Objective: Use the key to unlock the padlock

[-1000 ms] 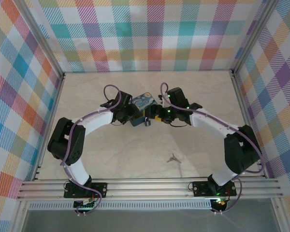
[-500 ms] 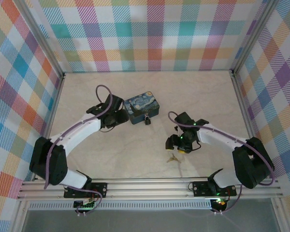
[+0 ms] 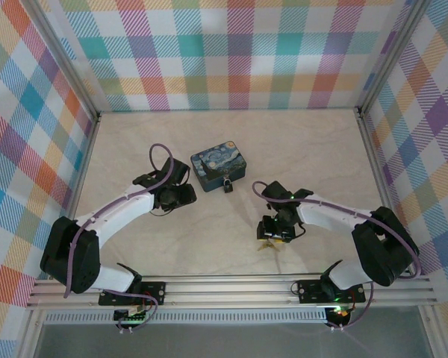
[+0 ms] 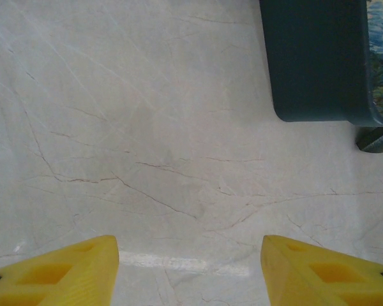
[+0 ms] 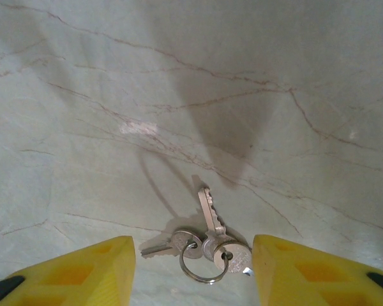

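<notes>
- Pale marble tabletop point(image 3: 172, 239), plaid walls around it.
- Your right gripper point(image 5: 191, 271) is about half open, closing and empty, straddling the small silvery key bunch point(image 5: 207, 243).
- Your left gripper point(image 4: 190, 264) is open too, holding nothing.
- The tiny dark padlock point(image 3: 228, 184) sits against the blue swirly-painted tin box point(image 3: 219, 162).

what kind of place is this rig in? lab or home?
Likely a lab test cell: plaid backdrop walls on a metal frame, a left arm and right arm bolted to a rail, and a table holding a tin, padlock and keys.
</notes>
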`<action>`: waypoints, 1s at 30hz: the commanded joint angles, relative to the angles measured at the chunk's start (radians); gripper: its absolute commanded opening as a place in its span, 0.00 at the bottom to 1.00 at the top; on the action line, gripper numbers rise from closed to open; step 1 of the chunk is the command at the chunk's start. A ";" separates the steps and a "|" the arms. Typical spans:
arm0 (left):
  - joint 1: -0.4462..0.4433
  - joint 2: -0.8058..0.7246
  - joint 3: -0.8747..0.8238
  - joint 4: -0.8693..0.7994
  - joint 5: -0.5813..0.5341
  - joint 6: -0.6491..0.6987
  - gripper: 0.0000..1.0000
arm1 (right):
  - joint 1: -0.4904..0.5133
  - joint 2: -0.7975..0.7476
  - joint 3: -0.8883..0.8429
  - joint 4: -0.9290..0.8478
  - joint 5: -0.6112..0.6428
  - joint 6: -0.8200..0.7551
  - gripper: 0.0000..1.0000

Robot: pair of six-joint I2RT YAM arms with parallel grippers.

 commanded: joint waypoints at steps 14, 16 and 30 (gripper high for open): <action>-0.012 -0.059 0.010 -0.036 0.000 0.030 0.61 | 0.063 0.038 0.012 -0.047 0.092 0.021 0.46; -0.012 -0.069 0.010 -0.043 -0.007 0.031 0.61 | 0.062 0.039 0.017 -0.041 0.095 0.013 0.46; -0.014 -0.092 -0.004 -0.051 -0.006 0.019 0.61 | 0.064 0.102 0.018 0.012 0.082 -0.007 0.30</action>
